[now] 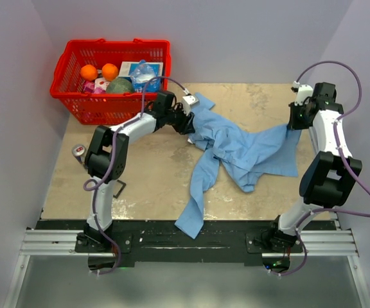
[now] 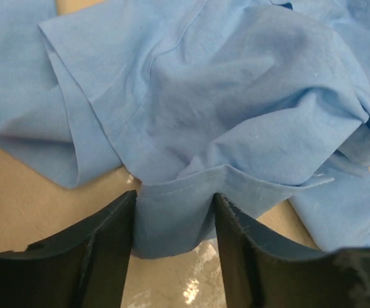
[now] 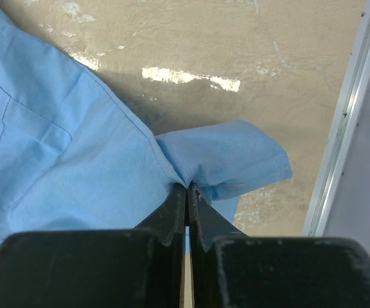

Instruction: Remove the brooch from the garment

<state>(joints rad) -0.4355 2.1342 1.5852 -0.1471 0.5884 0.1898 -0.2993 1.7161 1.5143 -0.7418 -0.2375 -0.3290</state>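
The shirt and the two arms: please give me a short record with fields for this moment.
garment: light blue shirt, crumpled on the table
brooch: not visible in any view
left gripper: fingers open around a fold of cloth
right gripper: fingers shut on the shirt's edge
basket: red, far left, holding fruit and packets

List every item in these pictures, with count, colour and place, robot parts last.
shirt: one, light blue, crumpled mid-table, a sleeve trailing to the near edge.
basket: one, red, far left corner.
oranges: two, orange, in the basket.
small can: one, silver and red, left table edge.
brooch: none visible in any view.
table: one, beige.
left gripper: fingers apart around a shirt fold.
right gripper: fingers pinched on the shirt's edge.
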